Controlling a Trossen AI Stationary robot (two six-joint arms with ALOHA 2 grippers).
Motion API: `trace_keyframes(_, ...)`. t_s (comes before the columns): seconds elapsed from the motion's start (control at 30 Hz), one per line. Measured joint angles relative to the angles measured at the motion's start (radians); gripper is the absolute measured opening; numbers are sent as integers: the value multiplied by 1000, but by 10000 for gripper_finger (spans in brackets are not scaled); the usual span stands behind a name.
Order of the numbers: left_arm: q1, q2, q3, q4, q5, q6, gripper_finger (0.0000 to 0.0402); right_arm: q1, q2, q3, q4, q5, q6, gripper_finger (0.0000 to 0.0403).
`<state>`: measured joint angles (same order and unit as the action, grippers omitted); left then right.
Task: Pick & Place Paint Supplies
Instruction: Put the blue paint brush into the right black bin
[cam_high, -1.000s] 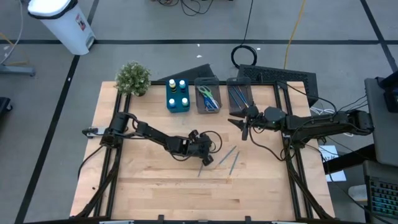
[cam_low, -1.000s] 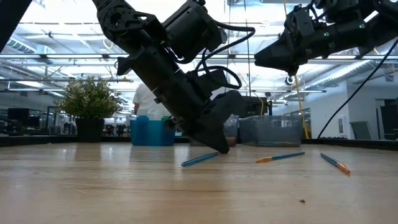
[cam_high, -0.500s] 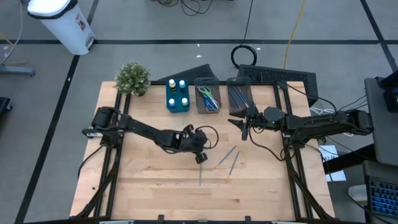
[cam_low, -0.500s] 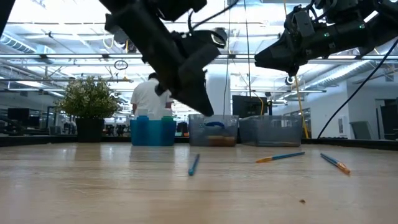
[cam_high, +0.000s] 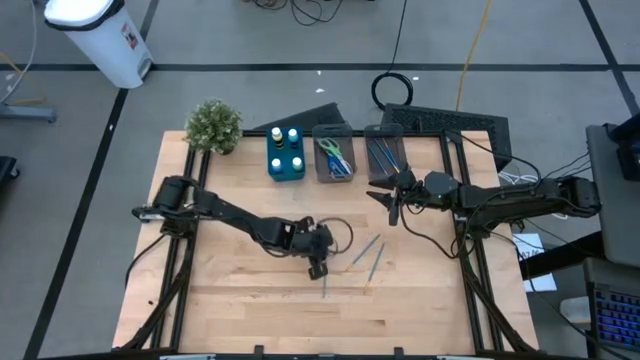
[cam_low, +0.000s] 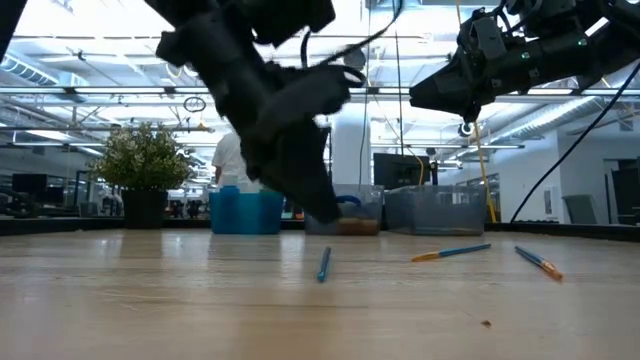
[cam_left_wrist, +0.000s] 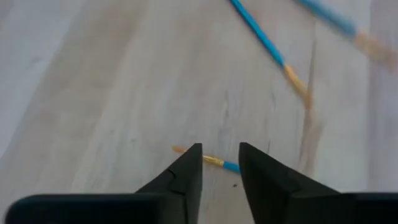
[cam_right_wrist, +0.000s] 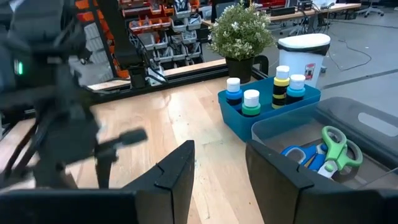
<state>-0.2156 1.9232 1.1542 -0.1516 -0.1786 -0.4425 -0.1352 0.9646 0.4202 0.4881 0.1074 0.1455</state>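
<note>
With left gripper (cam_left_wrist: 220, 163) jaws parted, brush (cam_left_wrist: 214, 163) just beyond them.

Pale matt wood table (cam_high: 230, 300), translucent plastic bin (cam_right_wrist: 373, 134), glossy plastic scissors (cam_right_wrist: 323, 152).

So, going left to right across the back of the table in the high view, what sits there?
Small green potted plant → blue rectangular bin holding round capped paint bottles → grey bin holding green and blue handled scissors → grey bin holding thin blue-grey brushes.
</note>
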Motion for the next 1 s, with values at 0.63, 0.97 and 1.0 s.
trace_keyframes(0.63, -41, 43, 1, -120, -59, 591, 121, 0, 0, 0, -13, 0, 0, 134)
trace_keyframes(0.97, -55, -113, -2, -404, 84, 415, 120, 0, 0, 0, -24, -3, 0, 134)
trace_keyframes(1.0, -65, -117, -2, -420, 112, 424, 120, 0, 0, 0, -23, -3, 1, 134)
